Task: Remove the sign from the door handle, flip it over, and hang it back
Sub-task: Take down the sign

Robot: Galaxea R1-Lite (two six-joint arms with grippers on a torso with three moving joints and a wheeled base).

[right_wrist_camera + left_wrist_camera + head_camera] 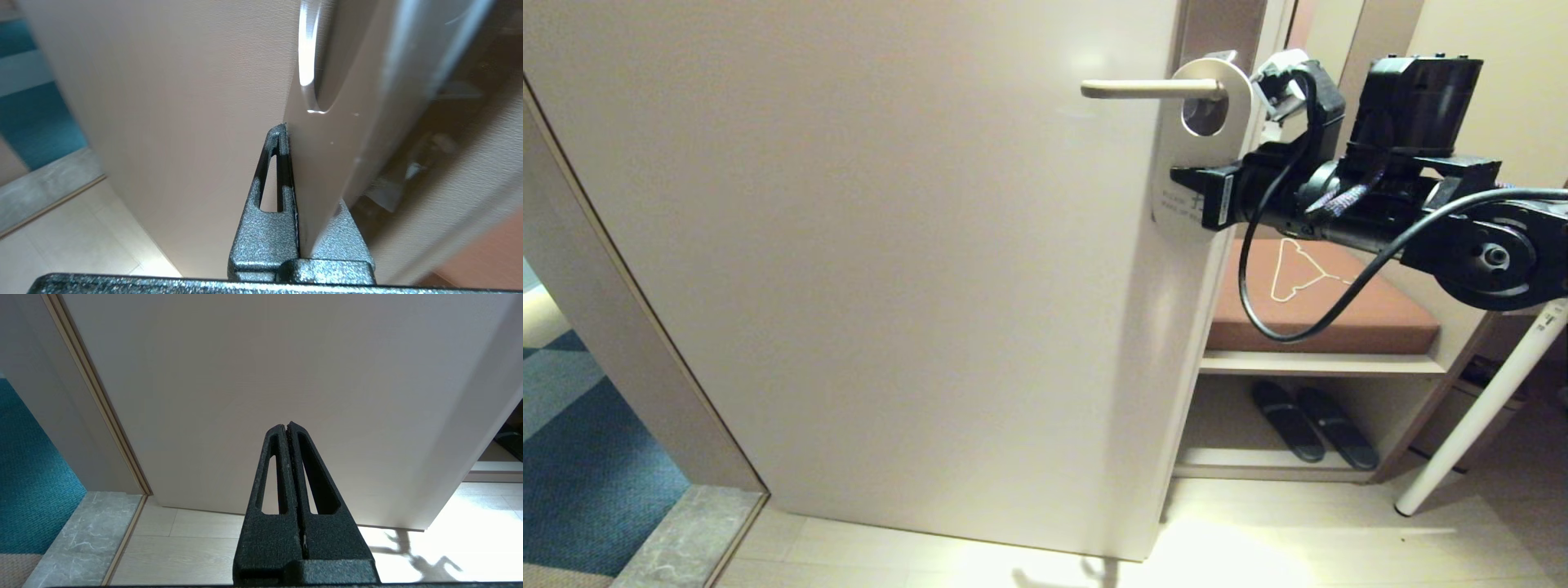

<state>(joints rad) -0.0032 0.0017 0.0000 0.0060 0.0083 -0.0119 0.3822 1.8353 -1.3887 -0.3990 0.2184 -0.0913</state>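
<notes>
Risk is the sign (1207,147), white side out and pinched low by the right gripper (1186,177), snagging its hole on the handle (1152,89); left gripper (289,428) sits pressed together, empty.

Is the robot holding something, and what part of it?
Yes. The right hand pinches the sign at its lower part, below the oval hole. The left hand is shut on nothing.

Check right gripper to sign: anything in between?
Nothing visible. The right gripper is already shut on the sign, whose hole sits around the door handle. The left gripper is shut, low before the door.
</notes>
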